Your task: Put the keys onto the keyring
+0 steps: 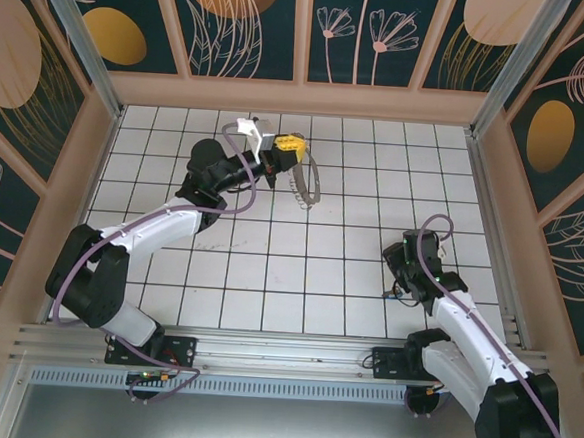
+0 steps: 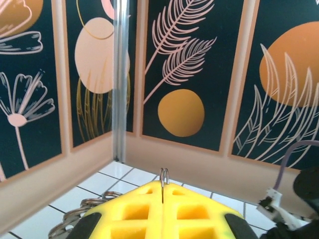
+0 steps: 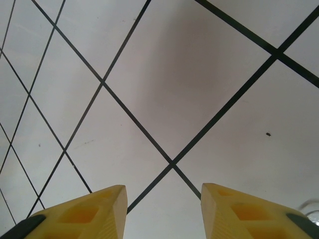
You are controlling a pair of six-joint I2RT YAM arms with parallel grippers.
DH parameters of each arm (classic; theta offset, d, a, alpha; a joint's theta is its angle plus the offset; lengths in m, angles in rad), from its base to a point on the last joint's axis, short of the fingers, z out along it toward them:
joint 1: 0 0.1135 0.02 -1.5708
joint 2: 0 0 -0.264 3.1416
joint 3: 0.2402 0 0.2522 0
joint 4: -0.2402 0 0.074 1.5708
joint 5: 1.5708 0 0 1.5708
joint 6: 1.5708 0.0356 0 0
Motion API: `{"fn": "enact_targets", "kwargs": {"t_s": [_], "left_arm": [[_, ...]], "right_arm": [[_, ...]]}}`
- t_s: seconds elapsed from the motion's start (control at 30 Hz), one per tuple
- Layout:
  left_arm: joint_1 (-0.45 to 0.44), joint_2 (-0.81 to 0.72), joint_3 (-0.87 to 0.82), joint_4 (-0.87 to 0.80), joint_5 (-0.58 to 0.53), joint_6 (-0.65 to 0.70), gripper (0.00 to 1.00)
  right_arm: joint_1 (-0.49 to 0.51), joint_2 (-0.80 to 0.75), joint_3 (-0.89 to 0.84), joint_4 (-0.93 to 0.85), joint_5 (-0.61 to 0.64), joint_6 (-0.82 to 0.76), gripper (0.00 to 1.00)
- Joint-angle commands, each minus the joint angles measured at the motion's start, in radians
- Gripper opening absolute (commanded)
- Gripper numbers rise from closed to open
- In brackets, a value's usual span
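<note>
Top external view: the left arm reaches out to the far middle of the tiled bench [image 1: 269, 268], and its claw [image 1: 289, 145] is raised above the tiles with the keyring [image 1: 304, 185] hanging from it as a floppy brown loop with a pale beaded edge. Left wrist view: the yellow fingers [image 2: 129, 209] of that claw [image 2: 163, 189] are pressed fully together, and a thin wire loop of the keyring [image 2: 163, 174] pokes up from the seam between them. A brownish coiled part sags below and to the left of the fingers, over the tiles and near the patterned wall [image 2: 184, 74]. On the right side of the bench, the right claw [image 1: 399, 287] points down at the tiles close to the near edge, well apart from the keyring. Right wrist view: its two yellow fingers [image 3: 94, 211] stand partly apart around bare white tile [image 3: 199, 74], so this claw [image 3: 163, 191] grips nothing. The keys [image 1: 388, 296] show from above as a tiny dark speck on the bench just beside the right claw, too small to make out further.
</note>
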Motion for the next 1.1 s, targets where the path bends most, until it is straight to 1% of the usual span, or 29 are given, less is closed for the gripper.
{"fn": "enact_targets", "kwargs": {"t_s": [0.0, 0.1, 0.3, 0.5, 0.57, 0.63, 0.73, 0.8, 0.9, 1.07], "left_arm": [[-0.002, 0.000, 0.019, 0.018, -0.028, 0.158, 0.00], [-0.002, 0.001, 0.033, -0.030, -0.020, 0.232, 0.00], [-0.003, -0.012, 0.008, -0.048, -0.017, 0.333, 0.00], [-0.002, -0.014, 0.000, -0.062, -0.002, 0.333, 0.00], [-0.003, -0.014, -0.003, -0.052, 0.002, 0.309, 0.00], [-0.002, -0.009, -0.003, -0.039, 0.013, 0.273, 0.00], [-0.003, 0.010, -0.001, -0.020, 0.041, 0.176, 0.00], [-0.003, 0.033, 0.022, -0.024, 0.062, 0.085, 0.00], [-0.003, 0.068, 0.070, -0.074, 0.102, -0.004, 0.00], [-0.003, 0.141, 0.189, -0.238, 0.179, -0.115, 0.00]], "right_arm": [[-0.007, 0.007, -0.007, 0.032, 0.001, 0.003, 0.44], [-0.015, 0.018, -0.003, 0.051, -0.013, -0.007, 0.44], [-0.025, 0.052, 0.006, 0.087, -0.034, -0.028, 0.44], [-0.031, 0.068, 0.018, 0.137, -0.051, -0.041, 0.44], [-0.035, 0.075, 0.028, 0.179, -0.068, -0.058, 0.44], [-0.041, 0.093, 0.049, 0.246, -0.117, -0.086, 0.44], [-0.050, 0.137, 0.101, 0.361, -0.192, -0.146, 0.44], [-0.058, 0.176, 0.150, 0.444, -0.259, -0.196, 0.43], [-0.070, 0.233, 0.225, 0.545, -0.359, -0.258, 0.42], [-0.100, 0.325, 0.356, 0.701, -0.558, -0.306, 0.38]]}}
